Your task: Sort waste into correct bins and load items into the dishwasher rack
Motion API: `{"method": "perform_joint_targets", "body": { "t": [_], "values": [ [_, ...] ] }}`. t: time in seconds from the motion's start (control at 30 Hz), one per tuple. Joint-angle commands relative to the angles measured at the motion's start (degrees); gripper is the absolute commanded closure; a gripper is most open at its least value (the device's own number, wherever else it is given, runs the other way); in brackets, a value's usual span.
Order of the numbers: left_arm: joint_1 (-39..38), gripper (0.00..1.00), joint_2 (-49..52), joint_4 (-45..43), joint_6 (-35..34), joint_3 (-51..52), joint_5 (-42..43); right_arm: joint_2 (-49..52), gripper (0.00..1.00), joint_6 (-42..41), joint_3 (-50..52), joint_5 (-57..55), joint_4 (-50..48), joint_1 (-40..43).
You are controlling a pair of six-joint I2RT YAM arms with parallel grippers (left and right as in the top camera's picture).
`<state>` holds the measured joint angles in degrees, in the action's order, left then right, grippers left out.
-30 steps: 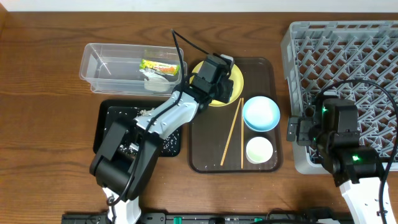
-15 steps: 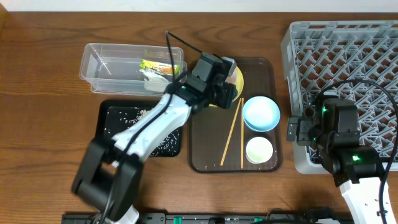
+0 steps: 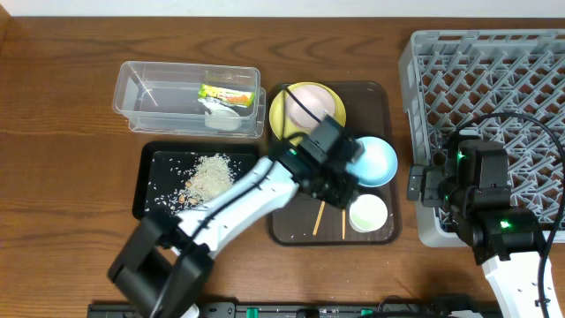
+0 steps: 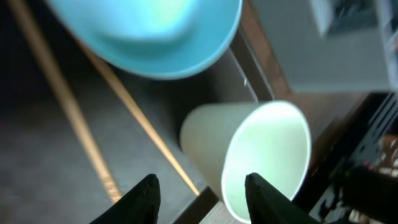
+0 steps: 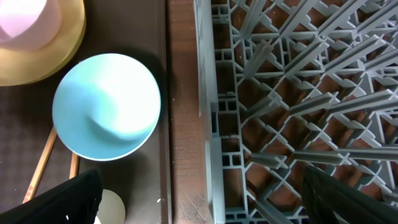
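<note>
Since one second ago the left arm (image 3: 256, 181) has swung from above the yellow plate (image 3: 281, 110), at the 12 o'clock end of the dark-brown serving tray (image 3: 381, 97), to the tray's middle, uncovering the pale-pink bowl (image 3: 309, 104) seated on that plate and the rice (image 3: 207, 172) heaped in the black tray (image 3: 146, 181). Left claw (image 4: 200, 196): fingers (image 4: 148, 198) spread, nothing held. In its wrist view one of the chopsticks (image 4: 143, 126) runs into the gap between them, and the small white cup (image 4: 261, 155) sits just off the right-hand finger. Overhead, with 12 o'clock toward the far edge of the bench (image 3: 53, 106), the cup stands mouth-up at 4 o'clock from this claw and the light-blue bowl (image 3: 371, 161) lies just beside it at 2 o'clock. Both chopsticks emerge from beneath the claw toward 6 o'clock, their long axes roughly 12-to-6, one leaning toward 7. Right claw (image 5: 200, 186): spread, empty, hanging at the near-left edge of the dishwasher rack (image 3: 494, 79), at about 3 o'clock from the cup. The left claw is judged nearer to both cup and chopsticks; which it targets cannot be told. Outward at 10 o'clock, the clear tub (image 3: 132, 88) holds the green wrapper (image 3: 225, 92) and the crumpled clear wrapper (image 3: 221, 113); no dish shows in the rack yet.
</note>
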<state>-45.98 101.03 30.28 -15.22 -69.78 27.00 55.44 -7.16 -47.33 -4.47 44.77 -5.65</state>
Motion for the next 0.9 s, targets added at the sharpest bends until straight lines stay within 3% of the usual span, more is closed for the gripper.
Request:
{"method": "perform_joint_targets", "body": {
  "t": [0.0, 0.1, 0.2, 0.27, 0.47, 0.6, 0.87],
  "values": [
    [-1.8, 0.53, 2.1, 0.1, -0.3, 0.7, -3.4, -0.1, 0.01, 0.3, -1.1, 0.2, 0.0, -0.3],
    [-2.9, 0.54, 3.5, -0.1, -0.3, 0.7, -4.8, -0.1, 0.01, 0.3, -1.1, 0.2, 0.1, -0.3],
    [-3.0, 0.81, 4.0, -0.1, -0.3, 0.7, -5.7, -0.1, 0.01, 0.3, -1.1, 0.2, 0.0, -0.3],
    [-2.8, 0.94, 3.8, -0.1, -0.3, 0.7, -7.4, -0.1, 0.01, 0.3, -1.1, 0.2, 0.0, -0.3],
    [0.0, 0.94, 2.1, 2.5, -0.3, 0.2, -8.0, -0.1, 0.01, 0.4, -1.1, 0.2, 0.0, -0.3],
    [4.5, 0.94, -2.8, 5.0, 1.5, -0.9, -1.5, 0.0, 0.01, 0.3, -1.1, 0.2, -2.6, -0.3],
    [19.7, 0.94, -10.1, -5.8, -2.8, -0.9, 10.2, 1.7, 0.01, 0.5, -1.1, 8.2, -10.4, -0.3]
  ]
}}
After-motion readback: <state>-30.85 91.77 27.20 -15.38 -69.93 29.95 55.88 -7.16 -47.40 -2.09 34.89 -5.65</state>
